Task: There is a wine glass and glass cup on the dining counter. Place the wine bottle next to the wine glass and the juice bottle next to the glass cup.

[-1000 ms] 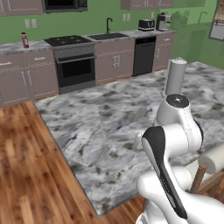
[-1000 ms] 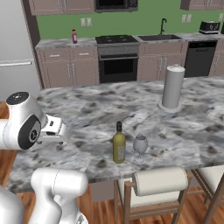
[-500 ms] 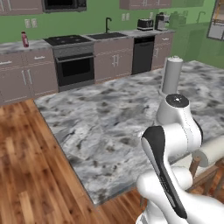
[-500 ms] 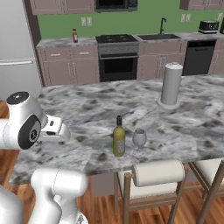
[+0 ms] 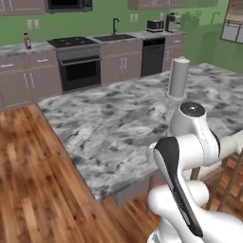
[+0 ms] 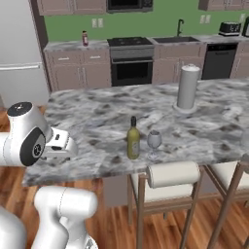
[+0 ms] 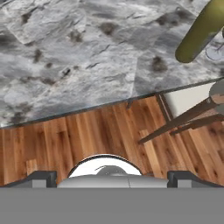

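Observation:
The olive-yellow wine bottle (image 6: 133, 138) stands upright near the front edge of the dining counter (image 6: 97, 116), with the wine glass (image 6: 154, 142) just to its right. Far back on the wall counter stands the small dark red juice bottle (image 6: 85, 38), also in the left base view (image 5: 27, 41). My gripper (image 7: 111, 177) is open and holds nothing. It hangs over the wooden floor just off the counter's edge. The hand view has the wine bottle (image 7: 199, 35) at its upper right, beside the wine glass foot (image 7: 216, 52). I cannot make out the glass cup.
A tall paper towel roll (image 6: 187, 87) stands further back on the dining counter. Cushioned wooden stools (image 6: 172, 176) line its near edge below the bottle. A stove (image 6: 130, 61) and sink sit along the back wall, a fridge (image 6: 19, 53) at the left. Wooden floor (image 5: 38, 180) lies left of the island.
The whole picture has shifted in both base views, so the base has moved; the counter and its things now sit slightly higher in frame. The arm's pose and open gripper are unchanged.

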